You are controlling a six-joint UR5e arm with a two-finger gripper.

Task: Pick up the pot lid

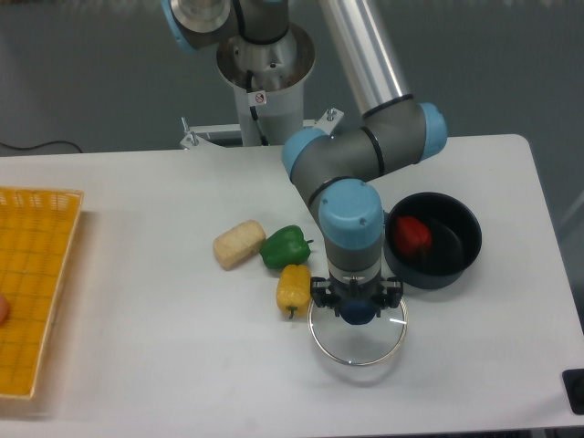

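One round, clear-glass pot lid (357, 345) hangs beneath the black tool (357, 297), gripped by its blue knob (359, 314). Such central hold probably gives balance.

You see the pepper (286, 248) between the basket (69, 203), left, and the pot (449, 272), right, an item (412, 235) inside the pot.

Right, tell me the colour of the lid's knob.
The knob is dark blue, seen best in the camera view.
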